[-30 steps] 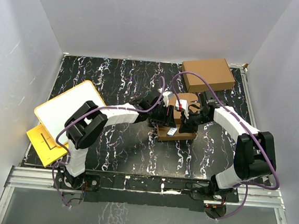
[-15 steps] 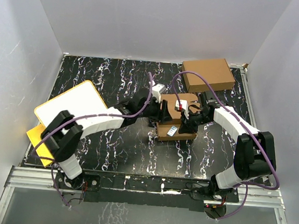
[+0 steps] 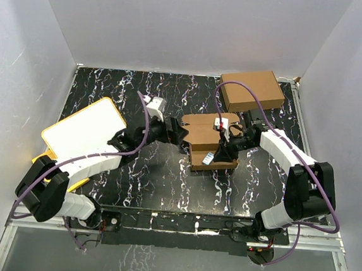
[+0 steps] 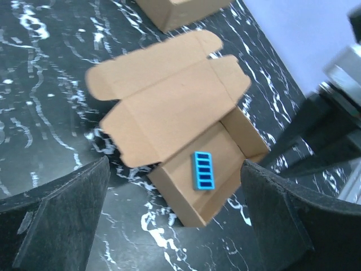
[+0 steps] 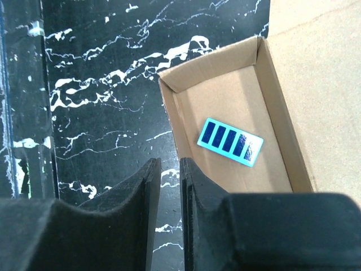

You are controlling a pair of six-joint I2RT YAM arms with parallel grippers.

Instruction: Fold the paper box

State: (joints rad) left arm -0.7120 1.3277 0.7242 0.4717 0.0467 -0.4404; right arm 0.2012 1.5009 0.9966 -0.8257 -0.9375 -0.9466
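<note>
The paper box (image 3: 201, 132) of plain brown cardboard lies mid-table as an open oblong tray, its lid and flaps spread flat behind it. A blue striped tag (image 5: 233, 141) lies on the tray floor (image 5: 225, 99). My left gripper (image 3: 176, 135) hangs just left of the box, jaws wide open and empty. In the left wrist view the box (image 4: 169, 107) lies ahead of that gripper (image 4: 175, 165). My right gripper (image 3: 224, 152) hovers over the tray's right end. In its wrist view the gripper (image 5: 170, 167) shows a narrow gap with only table in it, beside the tray's long wall.
A larger ready-made brown box (image 3: 251, 90) sits at the back right, close behind the right arm. A white board with a yellow rim (image 3: 83, 133) lies at the left, with a yellow piece (image 3: 48, 169) by the table's left edge.
My left arm has pulled back to the left, off the box, and its jaws have spread wide. The right gripper's jaws have parted a little; the lid now lies flat and open.
</note>
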